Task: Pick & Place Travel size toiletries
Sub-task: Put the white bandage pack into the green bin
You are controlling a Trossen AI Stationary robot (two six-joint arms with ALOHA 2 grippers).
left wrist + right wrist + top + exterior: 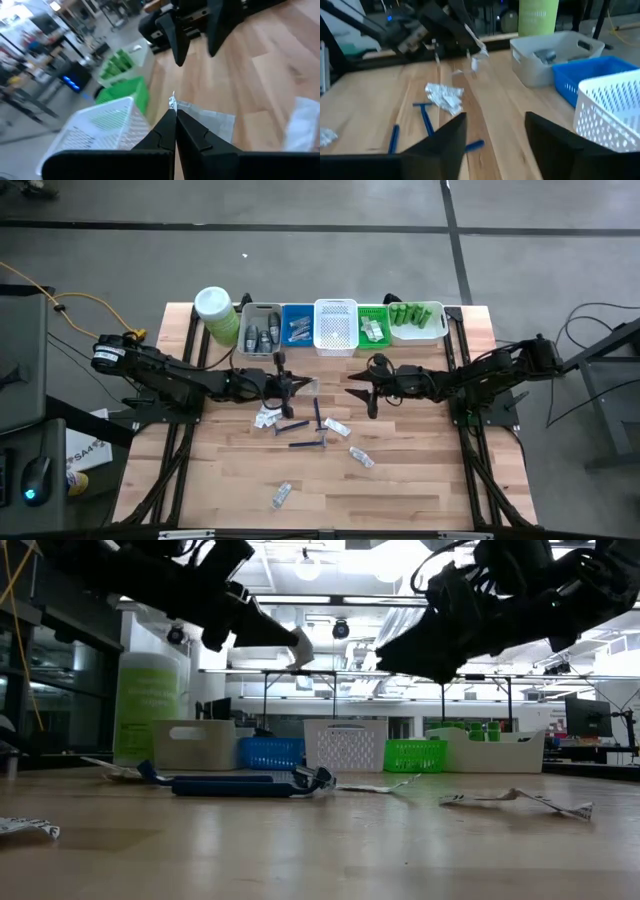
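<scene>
While the nearest sachet (282, 495) lies alone toward the front edge of the table (420, 490), more sachets and a few thin blue sticks (307, 444) are scattered across the middle, apparently waiting to be sorted. Above that scatter the left claw (303, 387) hangs clenched on a small white sachet (303, 646), pinched by one edge and lifted clear of the wood, probably so it can be carried over a bin wall. Facing it, well apart, the right claw (357, 393) hovers with its fingers spread and nothing between them, seemingly ready to take the sachet from the left claw. Behind both, a row of bins lines the far edge: grey bin (262, 330), blue bin (297, 326), white bin (336, 326), green bin (373, 326), and a pale tray (417, 322) of green bottles, with a tall green jar (216, 313) beside.
</scene>
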